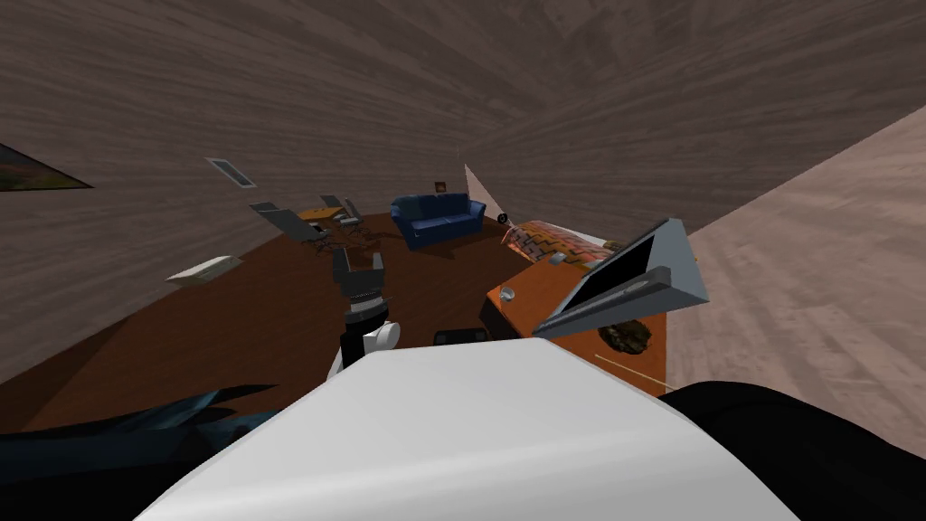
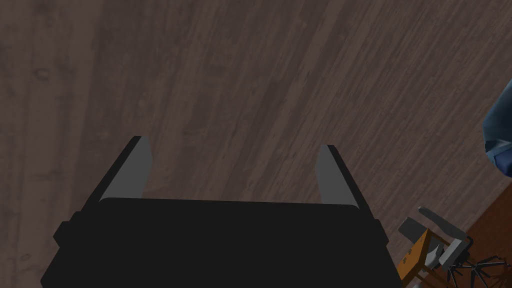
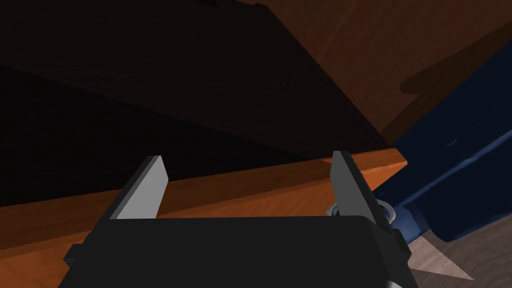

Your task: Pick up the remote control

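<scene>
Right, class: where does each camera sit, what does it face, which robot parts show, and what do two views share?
Head view: on the head, looking slightly down and forward over an orange table to a blue sofa; left gripper shows.
Left wrist view: on the left hand, facing a brown wall; its open fingers show.
Right wrist view: on the right hand, facing the table's edge; open right gripper shows.
Shared: head and left wrist views both show the sofa.
</scene>
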